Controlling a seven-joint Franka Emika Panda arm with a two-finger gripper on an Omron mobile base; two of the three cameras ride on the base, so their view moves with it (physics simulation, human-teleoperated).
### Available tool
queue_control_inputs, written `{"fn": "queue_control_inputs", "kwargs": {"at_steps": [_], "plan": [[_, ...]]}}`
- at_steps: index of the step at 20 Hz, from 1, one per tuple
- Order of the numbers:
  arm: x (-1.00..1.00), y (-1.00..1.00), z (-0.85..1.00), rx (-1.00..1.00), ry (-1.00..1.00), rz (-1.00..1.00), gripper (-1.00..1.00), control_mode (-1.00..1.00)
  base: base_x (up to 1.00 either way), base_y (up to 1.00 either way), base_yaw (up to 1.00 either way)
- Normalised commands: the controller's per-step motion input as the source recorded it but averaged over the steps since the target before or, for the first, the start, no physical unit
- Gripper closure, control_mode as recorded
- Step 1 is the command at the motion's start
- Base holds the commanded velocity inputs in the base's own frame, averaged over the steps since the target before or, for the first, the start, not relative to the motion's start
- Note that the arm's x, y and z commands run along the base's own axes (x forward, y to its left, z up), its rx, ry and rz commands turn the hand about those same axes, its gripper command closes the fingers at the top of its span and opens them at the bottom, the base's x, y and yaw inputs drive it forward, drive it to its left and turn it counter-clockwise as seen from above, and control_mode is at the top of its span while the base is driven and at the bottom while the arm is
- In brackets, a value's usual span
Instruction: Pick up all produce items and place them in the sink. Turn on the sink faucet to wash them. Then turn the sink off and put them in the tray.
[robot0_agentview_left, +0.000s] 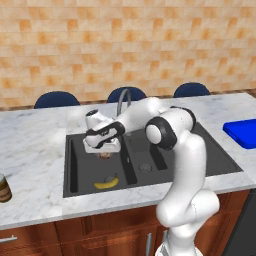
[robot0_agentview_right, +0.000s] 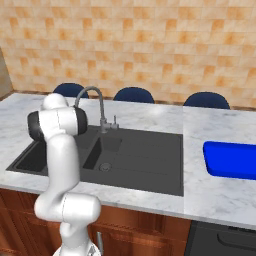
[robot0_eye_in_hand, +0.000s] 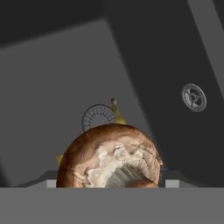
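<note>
You've got a marble counter (robot0_agentview_left: 35, 150) with the sink (robot0_agentview_left: 220, 160) set in, tray (robot0_agentview_left: 245, 132) at its right end, jar (robot0_agentview_left: 4, 188) at its left.

The sink (robot0_agentview_left: 210, 162) is set into the surface (robot0_agentview_left: 35, 150), with the sink faucet (robot0_agentview_left: 122, 100) standing behind it near the divide between the two basins. In the left basin the banana (robot0_agentview_left: 106, 183) lies near the front wall, beside that basin's drain in the hand view. The pincer (robot0_agentview_left: 105, 152) hangs over the same basin, behind the banana, with the brown mushroom (robot0_eye_in_hand: 111, 157) between its tips. The tray (robot0_agentview_left: 243, 132) lies on the surface to the right of the sink, apart from it. A jar (robot0_agentview_left: 4, 188) stands on the surface far to the left. Three chair backs (robot0_agentview_left: 56, 99) rise behind the surface.
</note>
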Motion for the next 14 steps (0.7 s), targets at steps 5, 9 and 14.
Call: {"fn": "queue_control_inputs", "kwargs": {"at_steps": [5,9,14], "plan": [[0.26,0.06,-0.43,0.0,0.0,0.0,1.0,-1.0,0.0,0.0,0.0],[0.2,0.05,-0.41,0.0,0.0,0.0,1.0,-1.0,0.0,0.0,0.0],[0.18,0.04,-0.42,0.0,0.0,0.0,1.0,-1.0,0.0,0.0,0.0]]}}
